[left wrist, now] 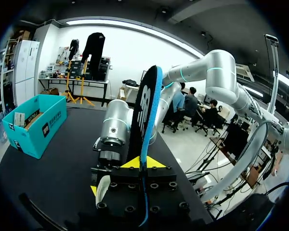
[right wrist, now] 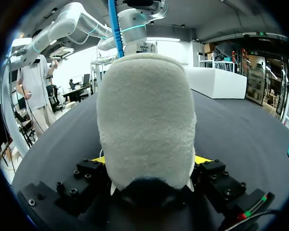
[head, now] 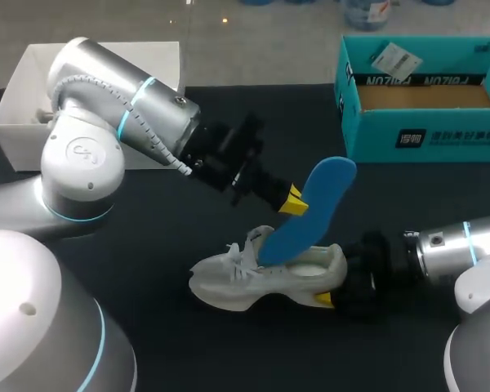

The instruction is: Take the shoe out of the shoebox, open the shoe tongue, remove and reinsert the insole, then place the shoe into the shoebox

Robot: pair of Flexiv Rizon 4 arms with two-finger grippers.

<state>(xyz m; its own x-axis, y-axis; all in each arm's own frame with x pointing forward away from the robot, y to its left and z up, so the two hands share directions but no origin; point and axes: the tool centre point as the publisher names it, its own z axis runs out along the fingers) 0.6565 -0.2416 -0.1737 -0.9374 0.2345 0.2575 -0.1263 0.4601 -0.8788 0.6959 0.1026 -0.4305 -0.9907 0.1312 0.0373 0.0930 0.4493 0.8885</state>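
Shoe [head: 261, 282]: white, low in the middle of the head view, on the black worktop [head: 229, 351]. Toe points to the frame's left, heel to the right, laces loose near the tongue.

Right pincer [head: 328, 292]: comes in from the right edge and is clamped on the heel. One yellow tip shows below the heel (the other is hidden behind the shoe here). In the right wrist view the shoe's heel [right wrist: 144, 120] fills the space between the fingers of the pincer [right wrist: 149, 161]. A yellow tip presses each flank, so both sides are gripped, fingers set wide.

Insole [head: 310, 216]: blue, standing tilted just above the shoe. Its upper end leans toward the upper right; its lower end is at the shoe's opening (inside or just over it, cannot tell).

Left pincer [head: 292, 200]: reaches in from the upper left and is closed narrowly on the insole's edge about midway along. In the left wrist view the insole [left wrist: 147, 120] stands edge-on between the two yellow tips of the pincer [left wrist: 143, 162], black face to one side, blue rim to the other. Beyond it lies the right arm [left wrist: 113, 130].

Shoebox [head: 425, 135]: teal, open, upper right of the head view, well apart from the shoe. A white box [head: 24, 106] sits at the upper left.
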